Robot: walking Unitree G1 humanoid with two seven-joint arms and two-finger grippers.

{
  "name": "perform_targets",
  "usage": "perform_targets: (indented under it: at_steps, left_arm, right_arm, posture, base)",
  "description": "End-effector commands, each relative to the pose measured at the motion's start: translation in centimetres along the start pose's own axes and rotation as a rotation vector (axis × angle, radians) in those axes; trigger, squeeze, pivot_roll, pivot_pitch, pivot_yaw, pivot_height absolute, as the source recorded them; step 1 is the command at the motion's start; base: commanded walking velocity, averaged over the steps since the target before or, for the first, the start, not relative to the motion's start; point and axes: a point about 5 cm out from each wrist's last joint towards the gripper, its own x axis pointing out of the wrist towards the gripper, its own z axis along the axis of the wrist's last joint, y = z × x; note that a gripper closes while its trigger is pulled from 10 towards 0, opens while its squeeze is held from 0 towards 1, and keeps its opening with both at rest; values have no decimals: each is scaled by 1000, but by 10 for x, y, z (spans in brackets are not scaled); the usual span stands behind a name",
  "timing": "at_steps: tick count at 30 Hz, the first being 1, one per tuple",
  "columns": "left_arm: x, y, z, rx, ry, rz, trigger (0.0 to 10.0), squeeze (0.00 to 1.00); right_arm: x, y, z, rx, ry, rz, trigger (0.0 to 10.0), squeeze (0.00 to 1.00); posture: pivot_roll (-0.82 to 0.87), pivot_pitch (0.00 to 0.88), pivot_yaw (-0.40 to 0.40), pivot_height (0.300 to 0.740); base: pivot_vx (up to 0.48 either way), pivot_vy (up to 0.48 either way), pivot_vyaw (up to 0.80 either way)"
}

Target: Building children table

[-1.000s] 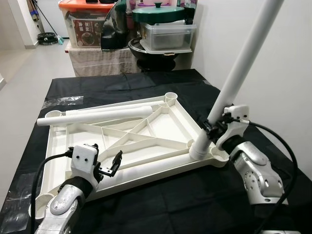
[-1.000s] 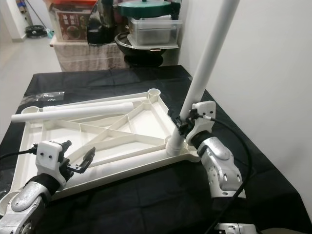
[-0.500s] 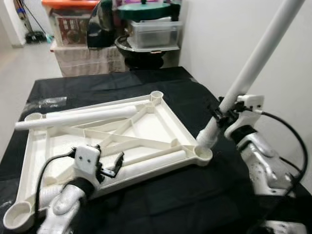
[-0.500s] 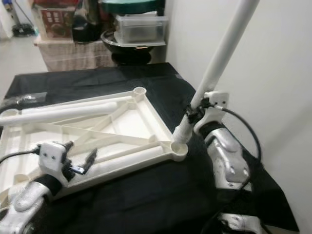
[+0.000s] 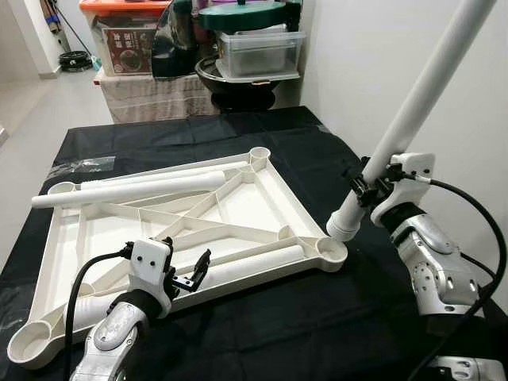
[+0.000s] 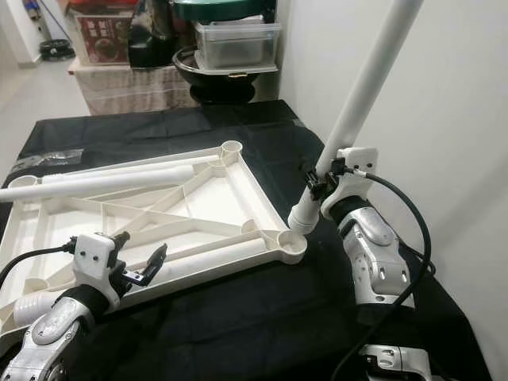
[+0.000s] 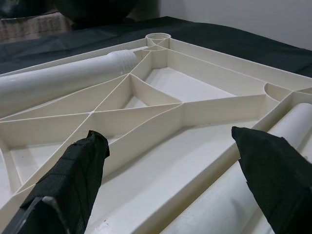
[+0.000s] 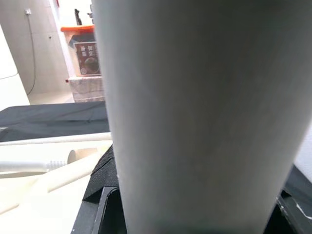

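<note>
One long white plastic table leg is clamped between the right gripper fingers, its lower end just beside the corner socket of the upturned white ribbed tabletop. Step: leg insertion. Next: align end over socket, press down. Left gripper is spread wide, empty, above the tabletop's near edge.

No text or label is legible on anything here.

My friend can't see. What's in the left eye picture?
The right gripper holds a long white leg tilted beside a corner socket of an upside-down white tabletop on a black cloth. The left gripper is open at its near edge.
</note>
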Motion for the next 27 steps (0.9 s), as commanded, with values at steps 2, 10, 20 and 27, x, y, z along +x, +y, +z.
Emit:
perform_targets:
  at_steps: [2,10,20,27]
  left_arm:
    - [-1,1,-6,9,25,3,10000,0]
    - [-2,4,-7,10,26,13,10000,0]
    - [-1,5,-7,11,23,18,10000,0]
    - [-1,6,-8,13,28,23,10000,0]
  right_arm:
    - [-2,6,-1,-27,-5,34,0,0]
    - [-7,3,-6,-87,32,54,0,0]
    - [-16,15,-26,-139,118,133,0,0]
    - [-16,36,-30,-143,117,219,0,0]
  posture:
    - [19,0,-50,740]
    - [18,0,-54,740]
    - [14,0,-50,740]
    - [20,0,-57,740]
  base:
    - [0,0,0]
    - [0,0,0]
    - [0,0,0]
    - [0,0,0]
